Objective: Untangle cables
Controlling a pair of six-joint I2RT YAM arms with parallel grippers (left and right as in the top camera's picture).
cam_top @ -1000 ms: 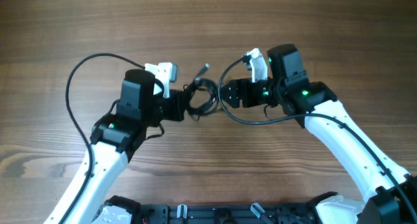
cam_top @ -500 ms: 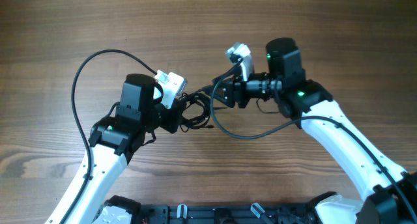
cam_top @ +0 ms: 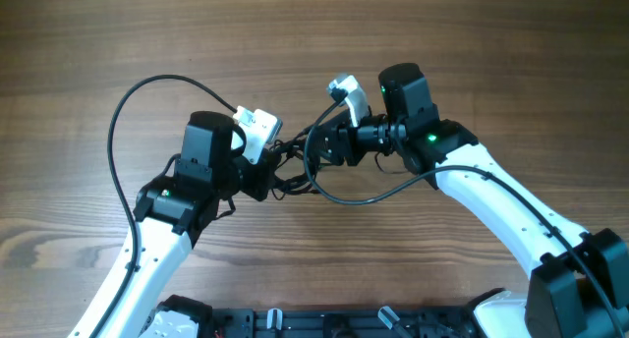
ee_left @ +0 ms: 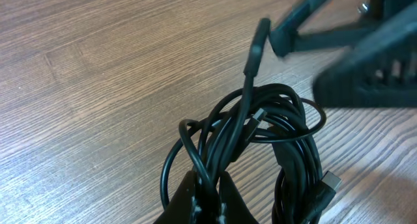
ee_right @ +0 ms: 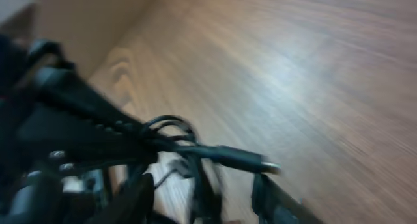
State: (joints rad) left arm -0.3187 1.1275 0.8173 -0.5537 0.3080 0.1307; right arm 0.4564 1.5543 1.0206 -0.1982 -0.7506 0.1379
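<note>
**Cables** (ee_left: 273,120): thin, glossy black round cords bunched in overlapping loops over the matte, brown wood-grain tabletop (cam_top: 511,43), between my two hands. One straight moulded plug (ee_left: 255,48) stands up from the bundle.

**Left hand** (ee_left: 207,201): dull black, clamped tight on several strands at the bundle's near edge.

**Right hand** (ee_right: 207,196): a finger on either side of a strand. It is open and not gripping.
</note>
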